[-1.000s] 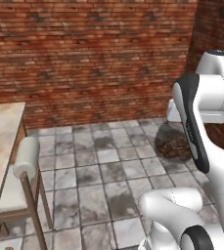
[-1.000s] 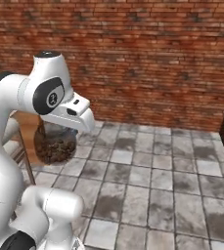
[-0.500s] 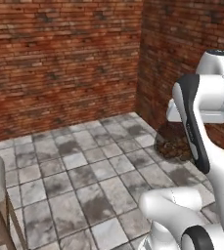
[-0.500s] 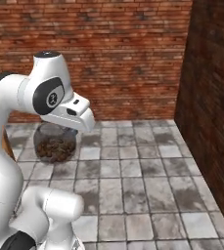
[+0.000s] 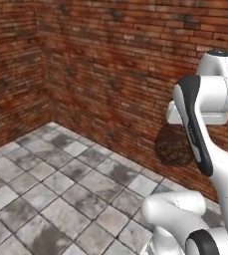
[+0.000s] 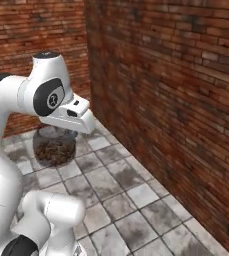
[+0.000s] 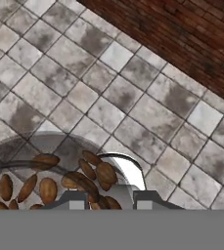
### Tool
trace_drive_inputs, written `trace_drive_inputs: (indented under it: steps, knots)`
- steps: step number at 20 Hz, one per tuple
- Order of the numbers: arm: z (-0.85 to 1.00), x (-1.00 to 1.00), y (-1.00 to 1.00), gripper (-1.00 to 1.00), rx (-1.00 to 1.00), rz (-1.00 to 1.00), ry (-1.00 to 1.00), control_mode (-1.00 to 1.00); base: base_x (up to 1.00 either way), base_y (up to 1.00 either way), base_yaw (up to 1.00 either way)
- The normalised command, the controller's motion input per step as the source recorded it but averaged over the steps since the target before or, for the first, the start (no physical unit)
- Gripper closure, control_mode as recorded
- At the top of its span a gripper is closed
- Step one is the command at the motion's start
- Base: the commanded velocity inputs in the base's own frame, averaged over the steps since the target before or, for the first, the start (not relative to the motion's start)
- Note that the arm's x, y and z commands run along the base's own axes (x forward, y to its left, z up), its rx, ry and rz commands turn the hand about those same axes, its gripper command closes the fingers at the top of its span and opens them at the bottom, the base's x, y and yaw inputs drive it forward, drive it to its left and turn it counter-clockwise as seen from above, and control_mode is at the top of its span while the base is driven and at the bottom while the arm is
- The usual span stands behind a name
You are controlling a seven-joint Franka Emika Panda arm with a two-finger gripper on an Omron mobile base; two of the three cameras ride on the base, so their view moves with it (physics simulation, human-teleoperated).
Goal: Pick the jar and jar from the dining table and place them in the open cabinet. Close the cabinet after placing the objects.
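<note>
We see our gripper clenched on the jar, the clear glass one with the dark brown bean-like bits inside. In the hand view the two dark fingers rise at the bottom edge, and the round glass body with its brown bits lies directly in front of them, low and to the left. In the left base view the jar hangs in the air under the hand, at the right of the picture, seen against the brick wall beyond it. In the right base view the jar is below the white head of the arm, at the left, above the grey tiled floor. We cannot tell from these views how near the glass is to the bricks. The floor is made of square stone tiles, and it is open to the left and near side of the arm in the left base view. Two brick walls meet in a corner at the far left there. In the right base view one wall runs along the right side, from far to near, and its bottom edge meets the tiles in a straight line. Between this wall and the arm lies a band of bare tiles.
</note>
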Motion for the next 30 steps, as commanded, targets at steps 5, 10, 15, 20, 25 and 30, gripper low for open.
trace_drive_inputs:
  steps: [5, 10, 15, 20, 25, 30]
  knots:
    - [0.0, 0.0, 0.0, 1.0, 0.0, 0.0, 0.0, 1.0, -0.03, 0.01, -0.81]
    - [0.0, 0.0, 0.0, 1.0, 0.0, 0.0, 0.0, 1.0, 0.0, 0.01, -0.8]
    - [0.0, 0.0, 0.0, 1.0, 0.0, 0.0, 0.0, 1.0, 0.0, 0.04, -0.77]
    - [0.0, 0.0, 0.0, 1.0, 0.0, 0.0, 0.0, 1.0, 0.0, 0.0, -0.7]
    - [0.0, 0.0, 0.0, 1.0, 0.0, 0.0, 0.0, 1.0, 0.0, 0.0, -0.67]
    - [0.0, 0.0, 0.0, 1.0, 0.0, 0.0, 0.0, 1.0, 0.0, 0.08, -0.65]
